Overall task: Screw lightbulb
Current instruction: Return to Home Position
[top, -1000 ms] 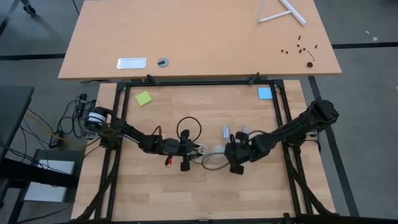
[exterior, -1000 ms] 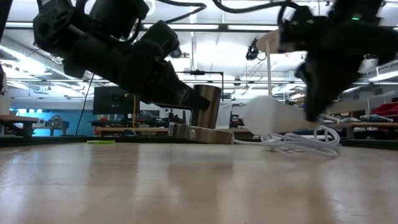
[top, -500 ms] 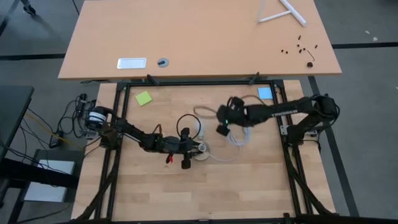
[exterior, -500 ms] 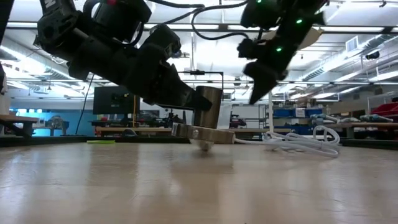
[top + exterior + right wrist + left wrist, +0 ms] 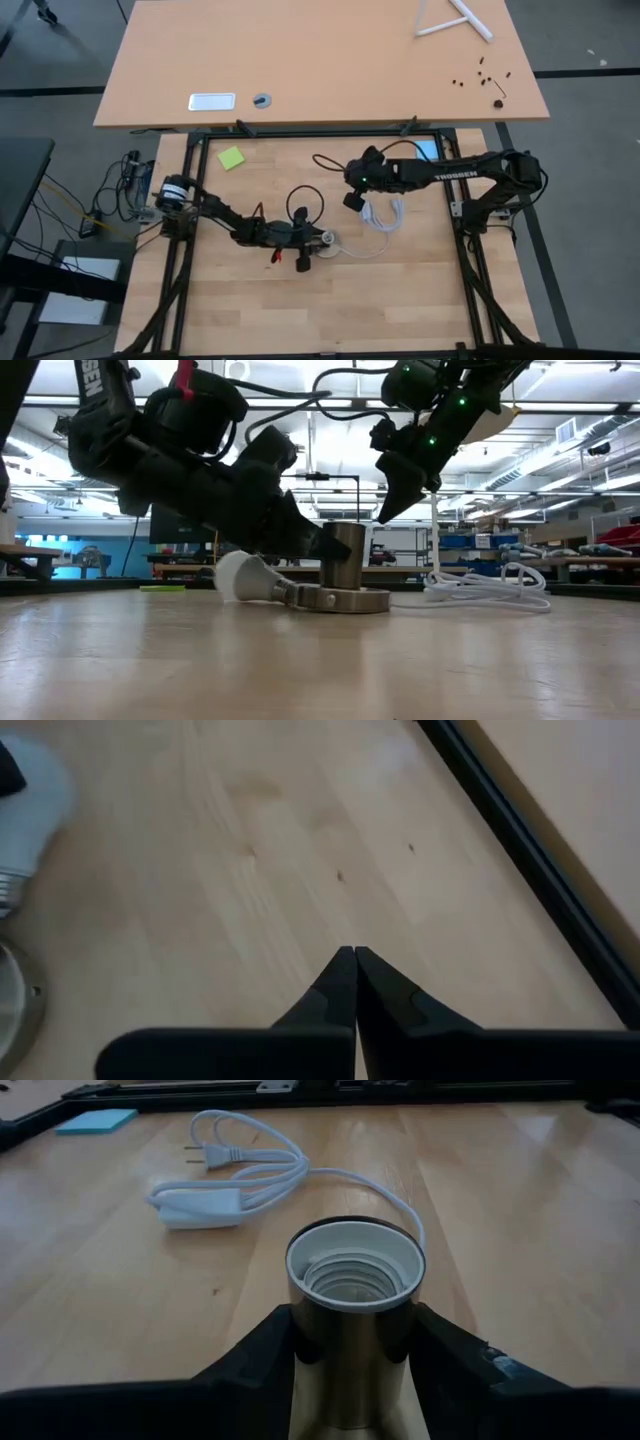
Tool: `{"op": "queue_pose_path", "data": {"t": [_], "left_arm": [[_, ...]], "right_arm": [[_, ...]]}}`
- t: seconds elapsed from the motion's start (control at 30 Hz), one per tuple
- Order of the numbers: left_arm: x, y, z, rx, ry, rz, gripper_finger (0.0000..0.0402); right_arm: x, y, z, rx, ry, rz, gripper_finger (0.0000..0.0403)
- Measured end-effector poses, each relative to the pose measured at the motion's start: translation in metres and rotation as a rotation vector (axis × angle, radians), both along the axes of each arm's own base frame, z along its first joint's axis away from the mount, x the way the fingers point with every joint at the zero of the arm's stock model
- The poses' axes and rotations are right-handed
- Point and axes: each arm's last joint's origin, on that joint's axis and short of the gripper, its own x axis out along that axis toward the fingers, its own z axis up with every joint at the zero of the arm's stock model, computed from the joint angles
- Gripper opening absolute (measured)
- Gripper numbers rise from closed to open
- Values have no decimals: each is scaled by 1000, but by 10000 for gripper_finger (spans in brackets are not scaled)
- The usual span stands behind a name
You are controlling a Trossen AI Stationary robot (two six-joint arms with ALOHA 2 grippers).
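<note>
The lightbulb [image 5: 243, 575], white and frosted, lies on its side on the table with its screw end next to the socket's base disc [image 5: 335, 600]. It also shows in the right wrist view as the lightbulb [image 5: 30, 800]. The socket [image 5: 355, 1270], a metal barrel with a white threaded inside, stands upright, and my left gripper [image 5: 355, 1355] is shut on it. My right gripper [image 5: 385, 510] hangs shut and empty above the table, beyond the socket; in the high view my right gripper [image 5: 352, 200] stands toward the far side of the socket [image 5: 322, 240]. My left gripper pinches the socket's metal barrel [image 5: 300, 1345] between its two fingers, one on each side. The fingers come nearly level from the table's left, slanting a little down. The socket stands upright, open end up, with its base disc on the table.
The socket's white cord [image 5: 380, 215] with switch and plug [image 5: 200, 1210] lies coiled right of the socket. A green note [image 5: 231, 158] and a blue note [image 5: 426, 150] lie near the far edge. A black frame [image 5: 300, 133] bounds the table.
My right gripper has swung from the near right toward the far edge and up, has let go of the lightbulb and has shut empty. The lightbulb now lies on the table beside the socket. My left gripper has sunk, and the tilted socket base has come down flat.
</note>
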Motion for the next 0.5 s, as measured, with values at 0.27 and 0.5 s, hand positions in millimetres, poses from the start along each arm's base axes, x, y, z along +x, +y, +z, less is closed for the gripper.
{"op": "queue_pose_path", "data": {"t": [0.27,0.5], "left_arm": [[1,0,-2,-24,-14,6,170],[1,-1,0,-54,-19,0,220]], "right_arm": [[3,9,1,-4,-8,34,8],[5,15,1,-30,-7,86,9]]}}
